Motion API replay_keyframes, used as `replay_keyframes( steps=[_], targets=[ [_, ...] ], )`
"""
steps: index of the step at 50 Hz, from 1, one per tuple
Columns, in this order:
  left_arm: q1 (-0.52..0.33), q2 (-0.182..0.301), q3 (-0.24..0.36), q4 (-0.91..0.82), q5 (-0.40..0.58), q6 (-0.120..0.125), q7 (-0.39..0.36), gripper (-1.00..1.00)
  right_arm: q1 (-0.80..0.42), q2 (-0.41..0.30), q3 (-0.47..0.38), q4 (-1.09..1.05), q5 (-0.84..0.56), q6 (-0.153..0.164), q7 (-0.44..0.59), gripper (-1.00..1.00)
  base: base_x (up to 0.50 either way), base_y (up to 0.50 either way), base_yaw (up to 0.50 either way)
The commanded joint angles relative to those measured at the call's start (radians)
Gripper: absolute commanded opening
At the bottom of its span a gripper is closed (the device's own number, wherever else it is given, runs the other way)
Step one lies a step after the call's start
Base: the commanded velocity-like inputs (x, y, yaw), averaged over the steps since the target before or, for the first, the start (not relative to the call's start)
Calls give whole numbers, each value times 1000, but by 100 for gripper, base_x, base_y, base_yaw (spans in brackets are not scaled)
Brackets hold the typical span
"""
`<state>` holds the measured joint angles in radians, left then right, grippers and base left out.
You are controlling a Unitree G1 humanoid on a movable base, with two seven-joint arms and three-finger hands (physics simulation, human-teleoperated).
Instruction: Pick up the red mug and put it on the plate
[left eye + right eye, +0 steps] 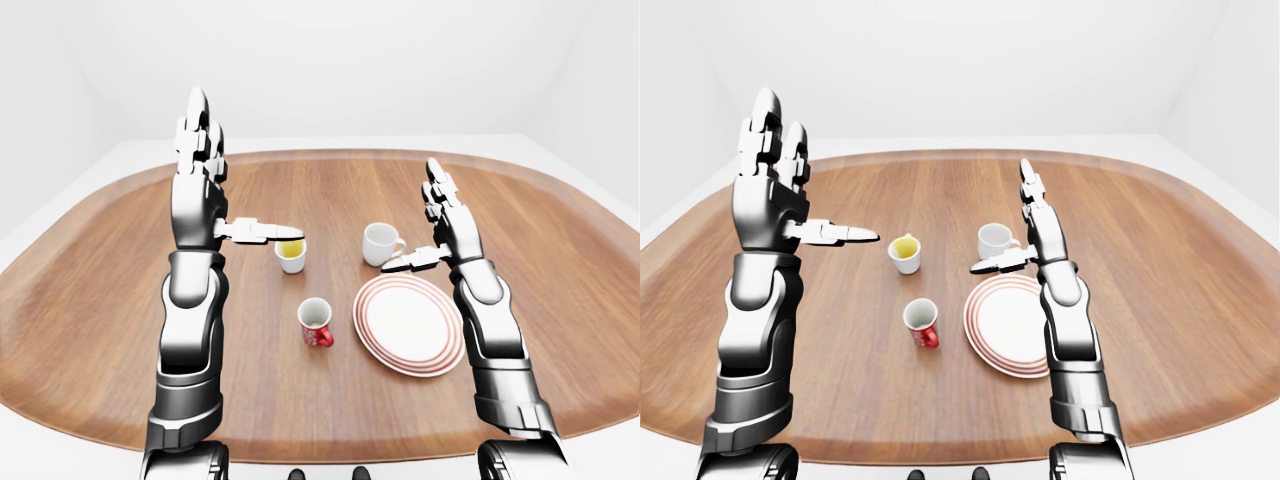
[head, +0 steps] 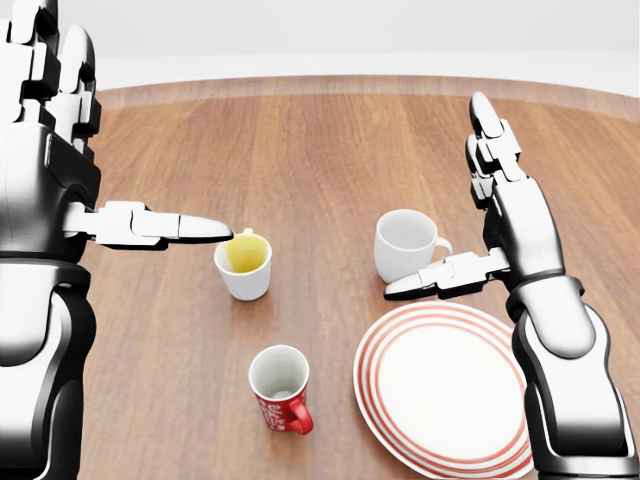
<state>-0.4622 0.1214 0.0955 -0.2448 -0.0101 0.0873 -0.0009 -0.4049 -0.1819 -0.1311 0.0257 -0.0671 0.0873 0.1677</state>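
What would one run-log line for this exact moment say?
red mug: upright on table, untouched | plate: bare, right of mug | left hand: open, raised | right hand: open, raised

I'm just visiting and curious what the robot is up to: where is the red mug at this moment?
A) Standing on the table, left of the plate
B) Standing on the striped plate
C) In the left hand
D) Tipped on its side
A: the red mug stands upright on the wooden table, left of the plate in the head view, and neither open hand touches it.

glossy silver arms, black joints, segmented fingers
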Motion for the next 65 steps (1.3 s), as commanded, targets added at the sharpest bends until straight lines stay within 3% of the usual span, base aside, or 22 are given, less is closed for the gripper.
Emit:
replay_keyframes(
  steps=[1,42,50,65],
  targets=[
    [1,0,-1,-10,1,0,0,100,3,-1,-1,-8,-2,0,2,100,21,0,0],
    [-6,0,-1,-29,5,0,-4,100,-10,-6,4,-20,-22,0,15,100,24,0,0],
    [0,4,6,-23,0,0,-5,100,-28,-40,60,-49,-176,0,154,100,3,0,0],
    [-5,1,-1,-31,3,0,-3,100,-58,-39,68,-66,-407,0,320,100,0,0,0]
  ],
)
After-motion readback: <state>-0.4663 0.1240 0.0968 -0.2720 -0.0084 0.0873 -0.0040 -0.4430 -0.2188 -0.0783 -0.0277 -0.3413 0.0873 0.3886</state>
